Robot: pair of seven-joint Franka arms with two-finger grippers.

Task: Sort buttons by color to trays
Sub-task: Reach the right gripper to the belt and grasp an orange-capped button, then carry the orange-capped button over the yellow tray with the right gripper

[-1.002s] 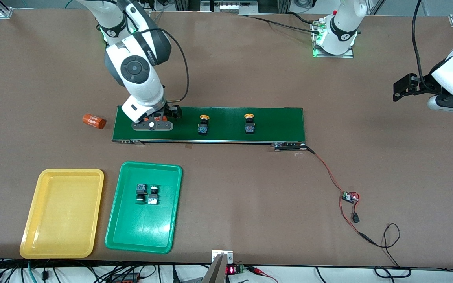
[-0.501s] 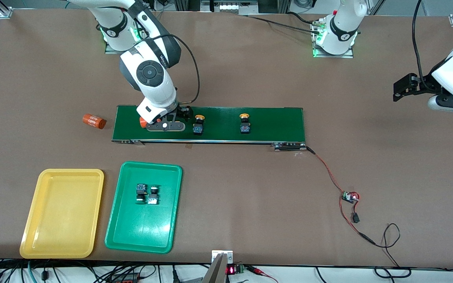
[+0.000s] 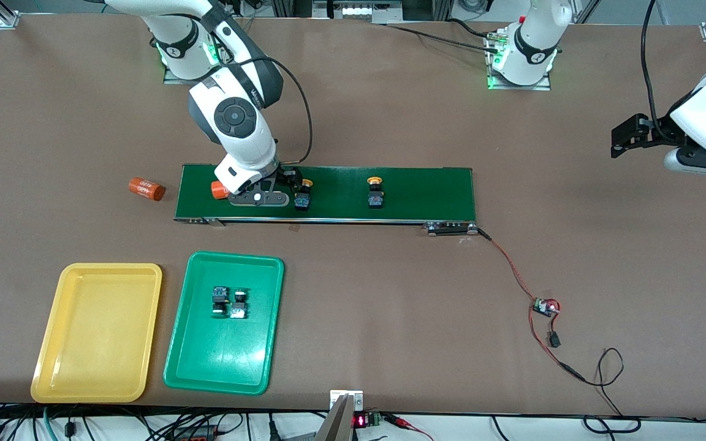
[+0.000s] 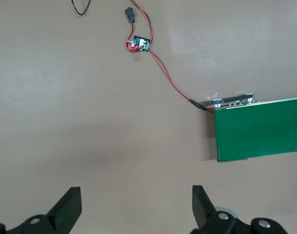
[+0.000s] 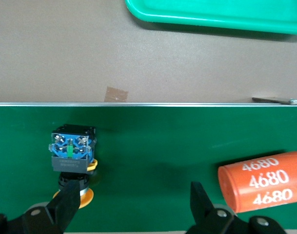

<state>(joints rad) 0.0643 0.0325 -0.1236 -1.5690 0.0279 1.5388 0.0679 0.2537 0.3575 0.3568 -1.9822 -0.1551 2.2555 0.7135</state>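
Note:
Two yellow-capped buttons lie on the dark green conveyor belt (image 3: 426, 190): one (image 3: 303, 197) right beside my right gripper (image 3: 258, 199), the other (image 3: 376, 193) farther toward the left arm's end. In the right wrist view my right gripper (image 5: 133, 207) stands open low over the belt, and the near button (image 5: 72, 156) lies on its side with its cap at one fingertip (image 5: 65, 207). Two more buttons (image 3: 228, 302) lie in the green tray (image 3: 206, 367). The yellow tray (image 3: 97, 331) holds nothing. My left gripper (image 4: 136, 204) hangs open over bare table; that arm (image 3: 705, 122) waits.
An orange cylinder (image 3: 218, 190) marked 4680 (image 5: 263, 180) lies on the belt beside my right gripper. Another orange cylinder (image 3: 146, 188) lies on the table off the belt's end. A red-black cable with a small board (image 3: 546, 306) runs from the belt's other end.
My right gripper has moved along the belt toward the left arm's end. Both yellow buttons and the cylinder on the belt have drifted toward the right arm's end. Left arm unchanged.

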